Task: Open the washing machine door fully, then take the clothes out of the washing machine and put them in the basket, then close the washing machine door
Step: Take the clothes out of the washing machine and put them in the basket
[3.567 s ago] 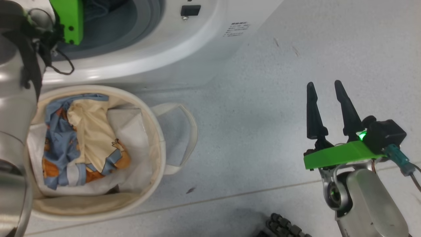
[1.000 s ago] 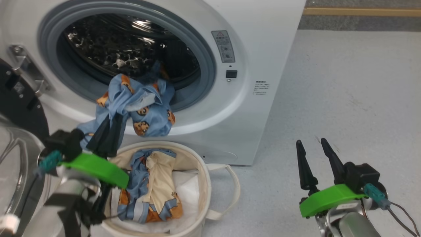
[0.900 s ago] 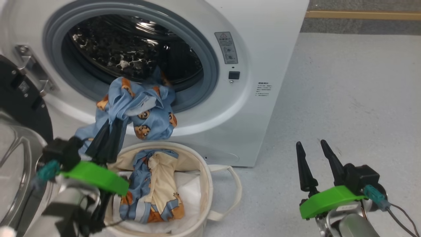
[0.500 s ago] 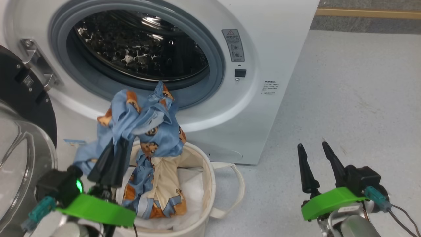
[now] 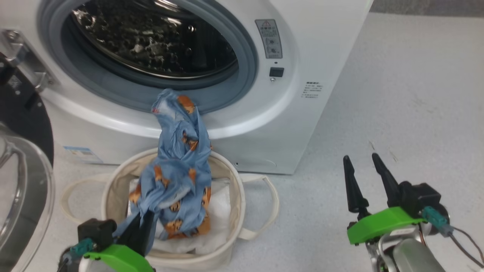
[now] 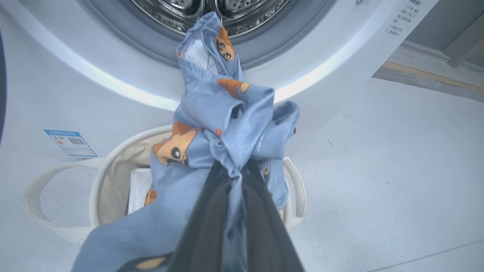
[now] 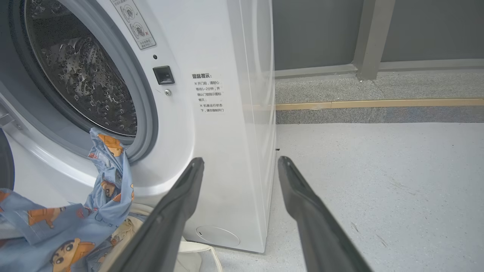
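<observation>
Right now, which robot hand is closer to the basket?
Left. The left gripper pinches clothes at the basket's rim; the right gripper is open over the floor, well apart.

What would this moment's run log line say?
stage: unloading | left gripper: shut on clothes | clothes: hanging into basket | right gripper: open, empty | washing machine door: open

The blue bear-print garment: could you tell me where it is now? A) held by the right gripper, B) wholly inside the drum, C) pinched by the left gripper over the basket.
C: the left gripper is shut on the clothes above the basket; the right gripper stands open and empty.
</observation>
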Robot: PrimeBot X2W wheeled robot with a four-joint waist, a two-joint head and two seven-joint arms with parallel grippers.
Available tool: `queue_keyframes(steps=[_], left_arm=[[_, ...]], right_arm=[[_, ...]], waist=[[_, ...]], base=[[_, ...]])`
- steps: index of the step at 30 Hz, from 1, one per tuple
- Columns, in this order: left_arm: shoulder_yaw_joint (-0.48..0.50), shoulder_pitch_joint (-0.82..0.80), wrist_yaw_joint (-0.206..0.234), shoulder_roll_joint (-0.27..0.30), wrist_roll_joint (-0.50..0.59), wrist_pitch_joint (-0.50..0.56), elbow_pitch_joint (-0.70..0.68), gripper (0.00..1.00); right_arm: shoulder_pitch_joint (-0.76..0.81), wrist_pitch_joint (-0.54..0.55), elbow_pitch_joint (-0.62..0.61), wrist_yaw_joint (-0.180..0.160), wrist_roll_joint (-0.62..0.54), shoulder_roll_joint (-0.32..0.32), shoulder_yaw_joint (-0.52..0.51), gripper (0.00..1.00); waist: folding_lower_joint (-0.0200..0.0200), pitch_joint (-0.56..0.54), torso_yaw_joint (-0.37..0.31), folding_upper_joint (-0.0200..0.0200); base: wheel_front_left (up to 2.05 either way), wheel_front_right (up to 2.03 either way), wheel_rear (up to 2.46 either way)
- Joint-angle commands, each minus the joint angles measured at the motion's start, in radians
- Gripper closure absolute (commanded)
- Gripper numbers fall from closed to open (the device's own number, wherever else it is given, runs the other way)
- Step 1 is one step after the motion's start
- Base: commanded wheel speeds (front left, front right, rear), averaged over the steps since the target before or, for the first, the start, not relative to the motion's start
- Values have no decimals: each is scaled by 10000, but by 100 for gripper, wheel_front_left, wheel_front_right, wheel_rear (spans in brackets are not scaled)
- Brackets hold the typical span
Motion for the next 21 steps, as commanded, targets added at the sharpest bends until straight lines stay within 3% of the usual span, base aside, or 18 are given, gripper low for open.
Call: queue_keyframes(steps=[1,10,16,21], left_arm=[[343,-661,-262,15,-178,-69,354,100],[133,-2565,-1423,-971,-257,-824,4430,100],[49,-4447,-1961,-1652,-27,-1234,7290,100],[-49,-5282,-2136,-1975,98,-1316,8923,100]], right_arm=[[-345,-122,-389,73,15,-139,158,0],[-521,-122,-601,73,-1,-201,-56,0],[-827,-122,-872,73,-19,-220,-194,0],[-1094,-122,-1057,73,-7,-169,-197,0]], waist=[[1,165,-98,-1],[1,976,-260,-1],[1,1958,-551,-1],[1,2543,-825,-1]], base=[[0,0,0],[0,0,0],[0,0,0],[0,0,0]])
